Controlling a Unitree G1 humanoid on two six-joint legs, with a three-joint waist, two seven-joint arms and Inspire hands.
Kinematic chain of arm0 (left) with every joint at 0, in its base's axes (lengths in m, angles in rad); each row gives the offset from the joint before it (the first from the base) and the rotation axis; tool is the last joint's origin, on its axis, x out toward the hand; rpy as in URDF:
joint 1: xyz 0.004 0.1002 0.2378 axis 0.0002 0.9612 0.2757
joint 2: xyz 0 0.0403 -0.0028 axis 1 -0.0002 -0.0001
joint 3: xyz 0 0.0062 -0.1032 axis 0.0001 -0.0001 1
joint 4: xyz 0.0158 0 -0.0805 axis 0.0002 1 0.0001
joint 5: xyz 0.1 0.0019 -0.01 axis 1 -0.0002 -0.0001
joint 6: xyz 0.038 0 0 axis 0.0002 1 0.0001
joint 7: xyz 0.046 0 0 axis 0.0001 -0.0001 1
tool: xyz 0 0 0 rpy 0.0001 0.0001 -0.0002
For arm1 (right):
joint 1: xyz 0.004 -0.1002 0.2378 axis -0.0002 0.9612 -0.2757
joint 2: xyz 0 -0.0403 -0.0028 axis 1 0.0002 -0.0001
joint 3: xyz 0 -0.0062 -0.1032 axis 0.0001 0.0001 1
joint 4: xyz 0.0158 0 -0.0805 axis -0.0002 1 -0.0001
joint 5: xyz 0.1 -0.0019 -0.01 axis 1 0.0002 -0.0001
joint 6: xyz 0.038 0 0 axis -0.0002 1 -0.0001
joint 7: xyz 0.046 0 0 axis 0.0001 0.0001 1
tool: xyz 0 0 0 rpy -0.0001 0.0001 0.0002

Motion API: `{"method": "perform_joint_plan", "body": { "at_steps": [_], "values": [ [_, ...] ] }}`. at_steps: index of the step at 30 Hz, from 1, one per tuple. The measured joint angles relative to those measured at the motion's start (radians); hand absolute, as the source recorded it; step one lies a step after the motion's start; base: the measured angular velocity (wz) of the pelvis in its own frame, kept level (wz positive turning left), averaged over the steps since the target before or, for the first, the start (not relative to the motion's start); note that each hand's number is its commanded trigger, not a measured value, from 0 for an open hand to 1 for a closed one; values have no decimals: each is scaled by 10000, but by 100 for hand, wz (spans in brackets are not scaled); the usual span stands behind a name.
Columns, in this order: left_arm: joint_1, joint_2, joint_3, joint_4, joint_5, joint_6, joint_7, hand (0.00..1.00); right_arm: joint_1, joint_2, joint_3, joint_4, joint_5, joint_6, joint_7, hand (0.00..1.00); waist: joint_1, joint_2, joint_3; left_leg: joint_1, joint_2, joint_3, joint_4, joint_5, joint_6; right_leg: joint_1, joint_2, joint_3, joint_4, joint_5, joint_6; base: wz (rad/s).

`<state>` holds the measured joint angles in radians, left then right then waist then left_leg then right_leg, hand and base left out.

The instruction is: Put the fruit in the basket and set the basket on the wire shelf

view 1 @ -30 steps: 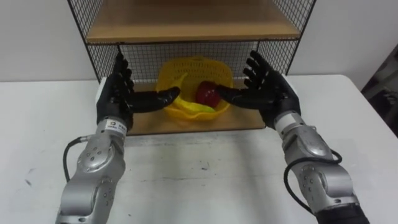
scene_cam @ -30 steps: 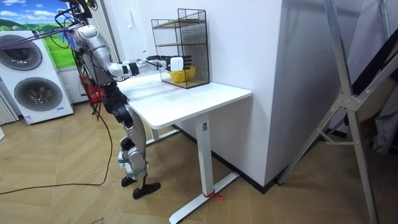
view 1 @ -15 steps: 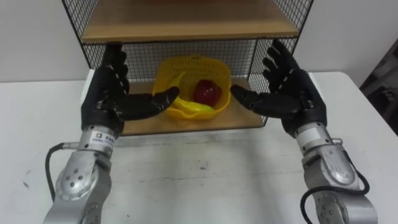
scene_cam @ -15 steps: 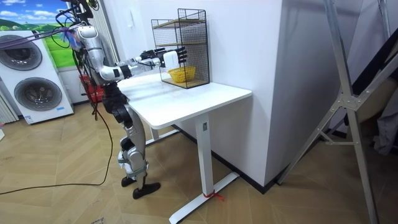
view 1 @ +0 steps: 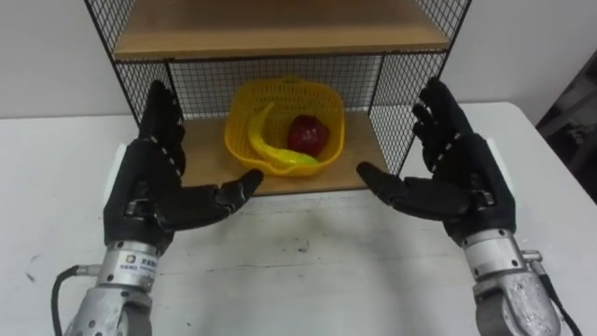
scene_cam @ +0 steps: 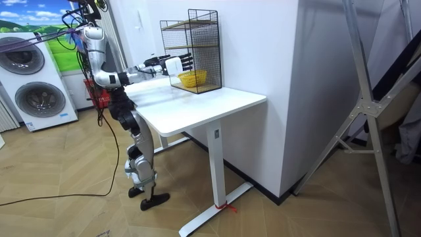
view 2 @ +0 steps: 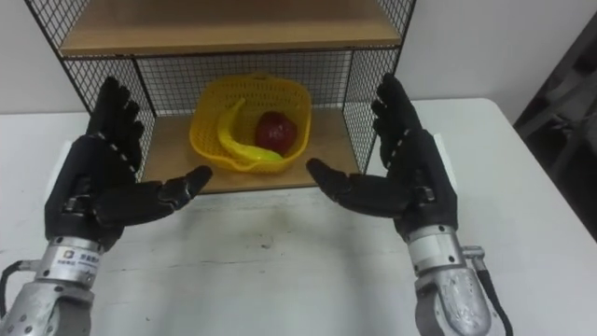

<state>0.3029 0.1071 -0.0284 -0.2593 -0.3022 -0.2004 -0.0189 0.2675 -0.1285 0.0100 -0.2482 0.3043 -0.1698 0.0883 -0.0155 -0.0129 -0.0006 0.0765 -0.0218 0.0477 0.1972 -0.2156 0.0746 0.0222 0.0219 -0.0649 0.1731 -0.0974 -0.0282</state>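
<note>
Sweeping either hand inward from this stance could strike the wire shelf at its side mesh or at the front edge of its lower board, jolting the light yellow basket and spilling the banana and red apple. The left hand and the right hand are spread wide and empty above the white table, palms facing each other. The yellow basket sits on the lower board toward the back mesh, beyond and between the two hands, touching neither.

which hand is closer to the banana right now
Left. The left hand is open before the wire shelf, its thumb pointing toward the banana in the basket. The right hand, also open, is farther off, on the side of the apple.
</note>
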Motion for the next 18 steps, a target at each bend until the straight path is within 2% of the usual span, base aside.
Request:
{"method": "perform_joint_plan", "body": {
  "at_steps": [3, 7, 9, 13, 16, 18],
  "values": [
    [16, -3, 285, -474, 13, -227, 169, 0, 2, -1, -214, -376, -14, -336, 28, 0, 29, -3, 1, -23, 0, 12, -3, 0, 0, -33, 0, -33, 2, 0, 0, 0],
    [88, -14, 299, -668, 14, -238, 334, 0, 16, 3, -563, -574, -55, -739, -189, 0, 69, -4, 10, -79, -3, 24, 13, -1, -1, -59, 22, -43, -23, 1, 1, 0],
    [88, -13, 295, -732, 23, -238, 515, 0, 80, 3, -759, -575, -256, -1039, -665, 0, 111, 6, 11, -141, -4, 28, 11, -1, -1, -139, 70, -37, -10, 5, 2, -2],
    [84, -15, 298, -756, 471, -241, 1155, 0, 157, 3, -1098, -589, -833, -1298, -1726, 0, 193, 59, 31, -184, 12, 40, 12, -1, -2, -214, 92, -20, -5, 25, -21, -4],
    [86, -19, 302, -756, 828, -241, 1814, 0, 282, 2, -1375, -802, -1309, -1550, -2698, 0, 216, 128, 25, -197, 32, 43, 11, -8, -16, -227, 132, 50, -3, 39, -39, -3],
    [132, -24, 445, -756, 1476, -241, 2447, 0, 298, -2, -1843, -1044, -1579, -1788, -3374, 0, 235, 155, 25, -190, 49, 61, -2, -1, -42, -255, 160, 97, 17, 48, -54, -6]
  ]
}}
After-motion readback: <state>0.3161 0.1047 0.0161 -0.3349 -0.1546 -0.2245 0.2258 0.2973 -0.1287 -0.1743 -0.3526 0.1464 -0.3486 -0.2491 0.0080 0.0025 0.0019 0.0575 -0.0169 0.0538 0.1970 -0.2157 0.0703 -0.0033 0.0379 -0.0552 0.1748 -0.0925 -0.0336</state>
